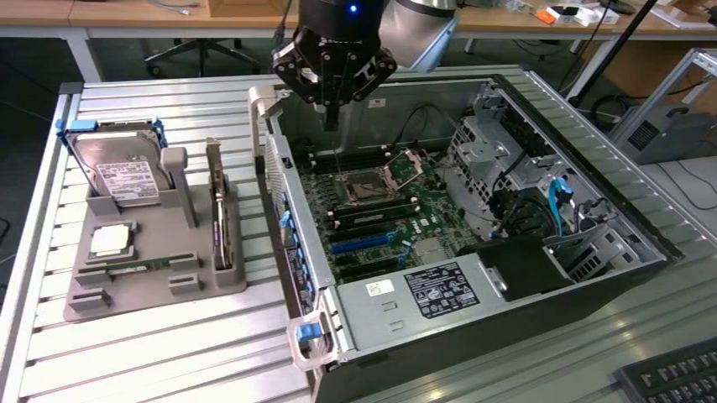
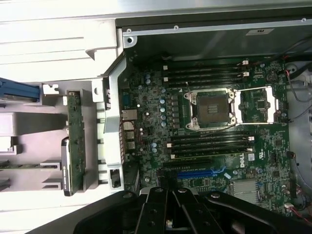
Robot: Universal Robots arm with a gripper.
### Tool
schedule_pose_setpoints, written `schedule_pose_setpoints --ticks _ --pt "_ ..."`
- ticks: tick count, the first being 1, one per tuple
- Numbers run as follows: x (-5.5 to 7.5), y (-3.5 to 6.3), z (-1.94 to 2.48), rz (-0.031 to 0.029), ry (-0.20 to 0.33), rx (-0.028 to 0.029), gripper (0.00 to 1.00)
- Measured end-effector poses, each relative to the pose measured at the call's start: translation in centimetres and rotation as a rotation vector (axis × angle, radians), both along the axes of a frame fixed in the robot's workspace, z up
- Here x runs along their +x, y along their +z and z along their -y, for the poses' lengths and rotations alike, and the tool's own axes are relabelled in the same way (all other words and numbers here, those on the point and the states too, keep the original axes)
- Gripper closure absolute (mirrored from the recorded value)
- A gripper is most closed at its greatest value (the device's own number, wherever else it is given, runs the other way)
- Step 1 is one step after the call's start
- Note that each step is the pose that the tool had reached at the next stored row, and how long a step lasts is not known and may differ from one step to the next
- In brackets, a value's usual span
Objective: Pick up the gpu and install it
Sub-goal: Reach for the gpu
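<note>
Honestly, trouble could be expected if the black two-finger gripper (image 1: 332, 113), pinched shut with nothing held, gets lowered where it hangs: the bare silver CPU socket (image 1: 367, 186) on the green motherboard (image 1: 424, 180) could be struck. The thin green gpu card (image 1: 220, 217) is parked on edge in the grey plastic holder tray (image 1: 151, 294), well apart from the gripper toward the exterior view's left, so a grab could be fouled by the tray's slot walls.

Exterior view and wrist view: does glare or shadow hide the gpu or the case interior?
Exterior view: the gpu is evenly lit in the grey holder, glare whitens the square chip beside it, and the black shroud swallows detail. Wrist view: the table slats wash out, the motherboard is evenly lit, the tool is a dark mass.
</note>
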State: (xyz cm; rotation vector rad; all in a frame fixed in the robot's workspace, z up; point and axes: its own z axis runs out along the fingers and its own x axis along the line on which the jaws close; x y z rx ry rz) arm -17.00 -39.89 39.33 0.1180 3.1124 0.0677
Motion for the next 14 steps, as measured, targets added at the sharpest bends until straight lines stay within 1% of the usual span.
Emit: schedule_pose_setpoints --ticks 14 --pt "-1.2 0.00 0.00 0.0000 0.000 -0.0001 0.89"
